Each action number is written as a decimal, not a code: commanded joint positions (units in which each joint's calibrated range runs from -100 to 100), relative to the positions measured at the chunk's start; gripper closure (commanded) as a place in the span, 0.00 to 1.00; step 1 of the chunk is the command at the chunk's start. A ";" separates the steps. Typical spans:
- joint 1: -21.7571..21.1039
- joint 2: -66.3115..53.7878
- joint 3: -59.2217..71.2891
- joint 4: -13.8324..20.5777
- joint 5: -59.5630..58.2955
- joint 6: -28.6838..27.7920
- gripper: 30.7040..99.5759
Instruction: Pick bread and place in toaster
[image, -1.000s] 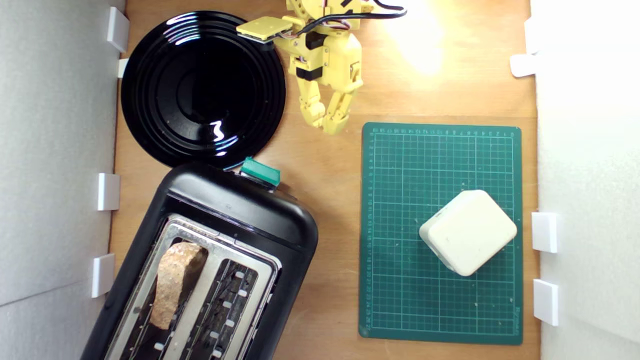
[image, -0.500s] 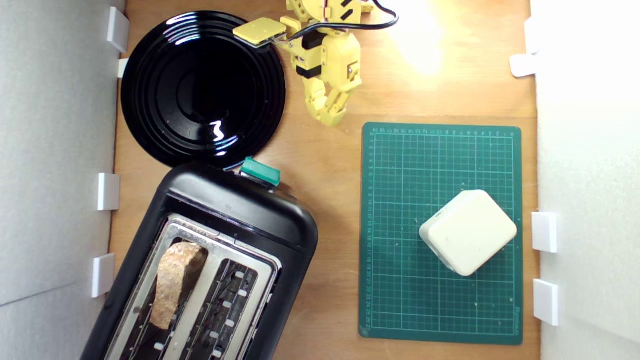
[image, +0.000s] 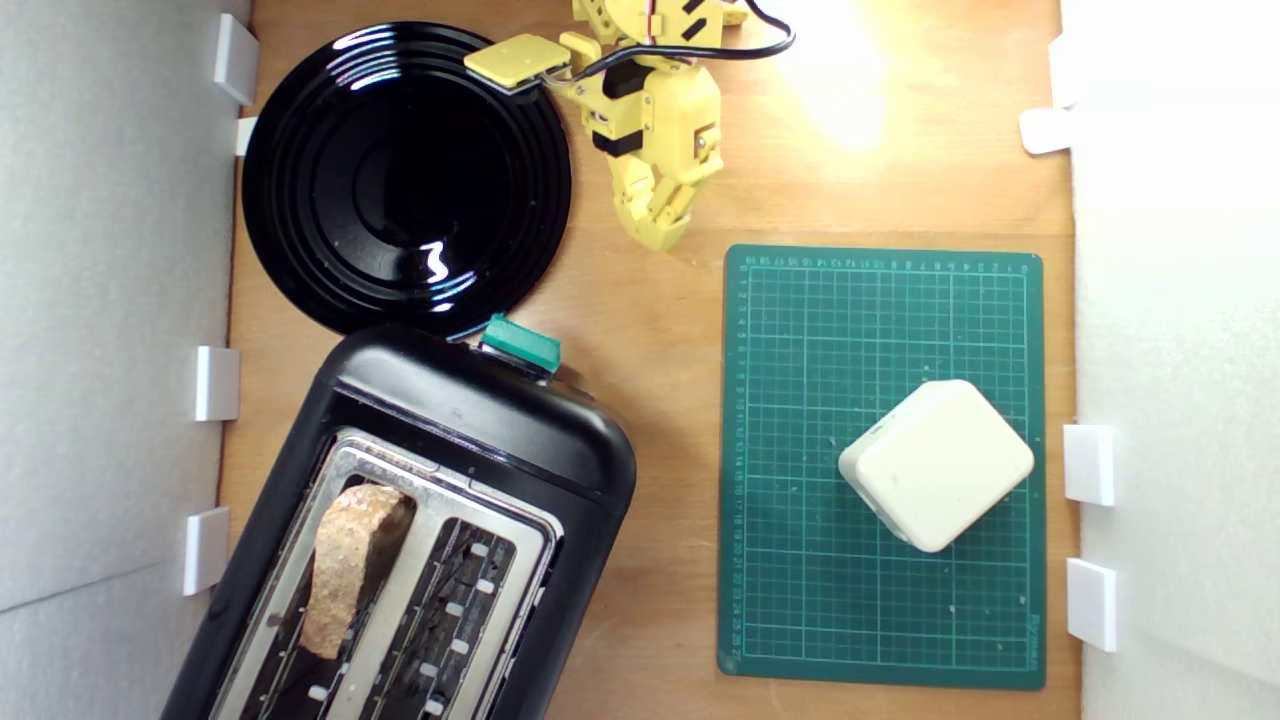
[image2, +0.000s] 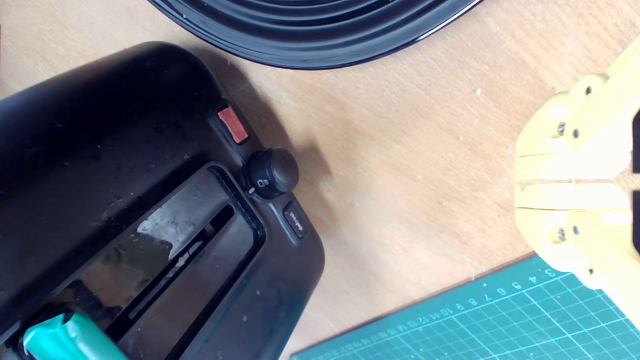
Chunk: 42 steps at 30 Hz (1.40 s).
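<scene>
Wooden tabletop (image: 640, 330) surrounds us: the bread (image: 345, 560) stands upright in the toaster (image: 420, 520) slot at the exterior view's left, so placing looks done. Our gripper (image: 662, 232) hangs away between plate (image: 400, 180) and mat (image: 880, 460), jaws closed, empty.

Glossy black plate (image: 400, 180), wood table (image: 660, 400), shiny metal-topped toaster (image: 420, 520)

Wooden tabletop (image: 660, 330) carries three items directly — black plate (image: 405, 180) at the exterior view's upper left, toaster (image: 470, 420) just below it, green cutting mat (image: 800, 600) on the right. Plate and toaster overlap in view; contact unclear.
</scene>
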<state>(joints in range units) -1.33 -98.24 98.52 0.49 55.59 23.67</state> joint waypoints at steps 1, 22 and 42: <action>0.28 -0.60 0.21 -0.40 0.21 -0.11 0.84; 0.12 -0.60 0.21 -0.04 0.21 -1.68 1.00; 0.44 -0.35 0.03 0.42 0.21 -2.15 1.00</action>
<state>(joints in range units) -1.33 -98.24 98.52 0.58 55.59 21.81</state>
